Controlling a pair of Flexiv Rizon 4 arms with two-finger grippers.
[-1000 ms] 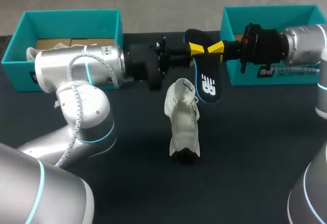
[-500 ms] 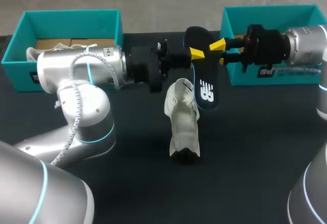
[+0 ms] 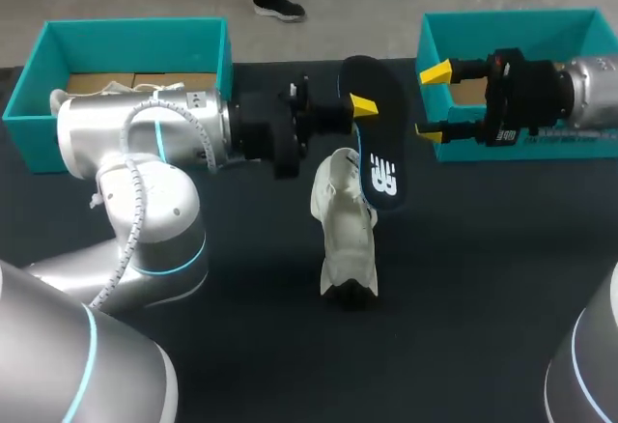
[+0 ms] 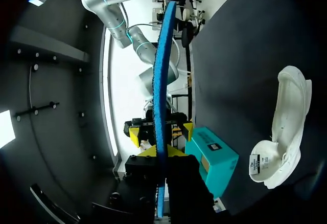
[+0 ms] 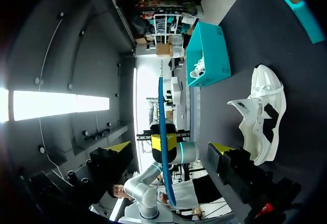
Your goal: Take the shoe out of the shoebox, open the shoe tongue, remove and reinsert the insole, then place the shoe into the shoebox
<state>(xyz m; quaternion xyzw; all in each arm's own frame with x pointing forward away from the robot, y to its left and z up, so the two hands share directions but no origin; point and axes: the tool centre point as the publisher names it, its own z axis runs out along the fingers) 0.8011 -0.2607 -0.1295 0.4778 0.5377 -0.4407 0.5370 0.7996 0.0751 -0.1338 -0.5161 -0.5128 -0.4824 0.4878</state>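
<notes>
once the right gripper (image 3: pixel 432 102) let go, left gripper (image 3: pixel 359 109) alone holds the insole (image 3: pixel 374 148).

An open gap lies between the insole (image 3: pixel 375 133), clamped in the left gripper (image 3: pixel 362 106), and the spread fingers of the right gripper (image 3: pixel 433 102), which hangs before the right shoebox (image 3: pixel 512 27). The shoe (image 3: pixel 346 235) stands under the insole, perhaps touching its lower end, barring that side; bare table (image 3: pixel 473 278) stretches to the shoe's right
</notes>
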